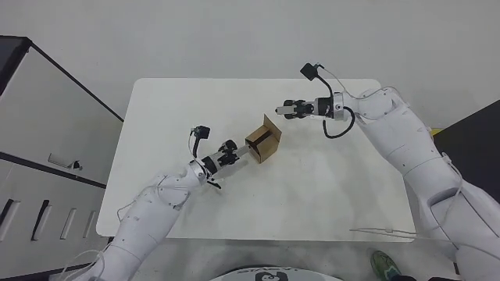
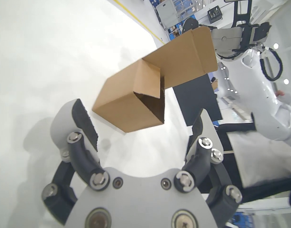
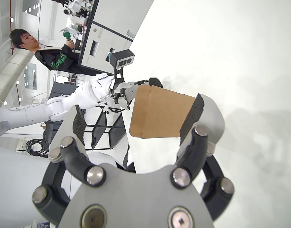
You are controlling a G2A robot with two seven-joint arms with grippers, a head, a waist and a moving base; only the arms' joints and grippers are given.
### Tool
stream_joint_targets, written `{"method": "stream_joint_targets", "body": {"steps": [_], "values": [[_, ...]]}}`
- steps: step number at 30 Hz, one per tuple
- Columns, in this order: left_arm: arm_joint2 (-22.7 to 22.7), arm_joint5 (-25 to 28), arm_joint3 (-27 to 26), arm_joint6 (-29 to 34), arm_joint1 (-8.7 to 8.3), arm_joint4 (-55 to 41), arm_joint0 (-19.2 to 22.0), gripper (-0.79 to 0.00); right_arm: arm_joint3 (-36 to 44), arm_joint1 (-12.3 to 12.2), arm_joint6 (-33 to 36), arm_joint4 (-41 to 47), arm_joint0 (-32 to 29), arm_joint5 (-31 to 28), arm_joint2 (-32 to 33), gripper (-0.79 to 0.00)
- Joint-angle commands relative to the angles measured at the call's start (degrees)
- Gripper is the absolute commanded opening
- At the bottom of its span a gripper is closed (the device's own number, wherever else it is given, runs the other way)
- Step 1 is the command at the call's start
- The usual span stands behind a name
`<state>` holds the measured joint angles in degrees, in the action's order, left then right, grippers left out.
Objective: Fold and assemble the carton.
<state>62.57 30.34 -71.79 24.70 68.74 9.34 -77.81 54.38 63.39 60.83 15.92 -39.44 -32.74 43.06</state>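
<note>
Roughly, sitting about midway through the job: finding the carton point(image 1: 262, 142) standing near the middle of the white table point(image 1: 172, 109), already squared up into a box body. Seeing one short end flap point(image 2: 146, 79) leaning inward over the open end and the long flap point(image 2: 183, 58) sticking out unfolded, so judging the closing and tucking as not yet done. Noting the left gripper point(image 1: 234, 150) hovering just beside the carton, fingers point(image 2: 85, 119) spread wide, clamping nothing. Noting the right gripper point(image 1: 281, 110) likewise spread, near the long flap's edge; not managing to tell whether a pad point(image 3: 191, 117) is touching it. Finding no print, label or brand on the plain brown cardboard.
</note>
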Motion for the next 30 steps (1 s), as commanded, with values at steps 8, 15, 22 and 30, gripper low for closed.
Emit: {"method": "stream_joint_targets", "body": {"steps": [8, 15, 22, 30], "values": [[2.3, -6.9, -4.3, 10.0, -0.82, -7.6, -0.6, 0.000, 0.0, 0.0, 0.0, 0.0, 0.0, 0.0, 0.0, 0.000], [2.3, -8.0, -2.7, 14.5, -0.44, -21.2, -2.0, -0.785, 0.0, 0.0, 0.0, 0.0, 0.0, 0.0, 0.0, 0.000], [2.7, -8.9, -1.6, 16.3, -0.56, -22.6, -1.5, -0.785, 0.0, 0.0, 0.0, 0.0, 0.0, 0.0, 0.0, 0.000], [-0.3, -6.3, 3.7, 13.0, 0.63, -25.2, -0.6, -0.785, 0.0, 0.0, 0.0, 0.0, 0.0, 0.0, 0.0, 0.000]]}}
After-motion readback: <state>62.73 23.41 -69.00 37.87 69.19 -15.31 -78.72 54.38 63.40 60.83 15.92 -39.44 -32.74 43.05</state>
